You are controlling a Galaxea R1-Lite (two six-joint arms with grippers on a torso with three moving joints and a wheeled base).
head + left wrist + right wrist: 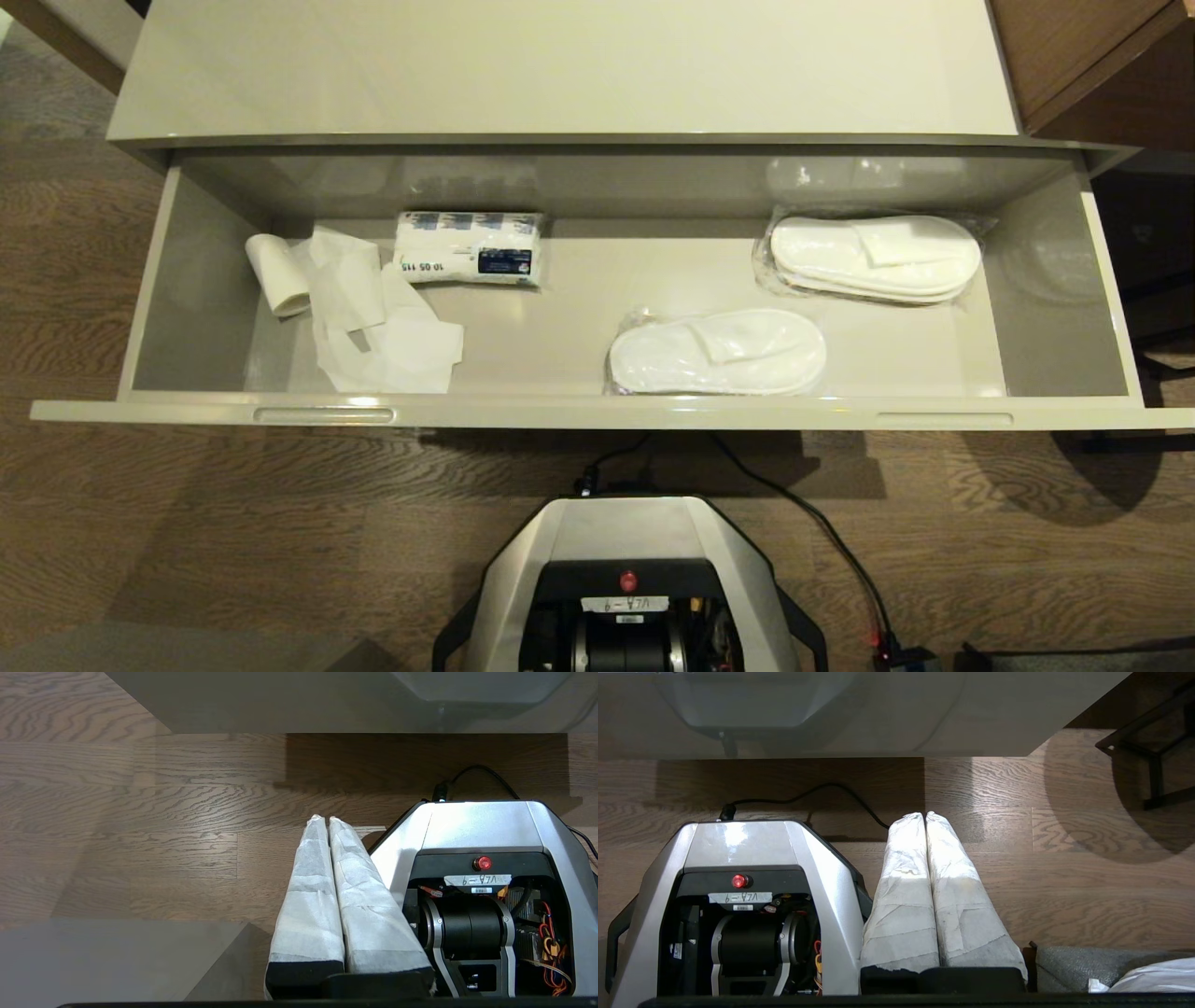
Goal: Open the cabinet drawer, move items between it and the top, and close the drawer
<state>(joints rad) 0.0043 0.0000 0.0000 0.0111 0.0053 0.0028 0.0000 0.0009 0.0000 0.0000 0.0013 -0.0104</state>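
The drawer (597,411) stood open; both tools, left (325,820) and right (923,815), were pressed together, so we should spread one before reaching the slippers (717,352).

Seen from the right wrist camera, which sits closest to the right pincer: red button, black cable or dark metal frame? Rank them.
1. Black cable, on the floor beside the right pincer.
2. Red button, on the robot's base alongside.
3. Dark metal frame, at the far side.
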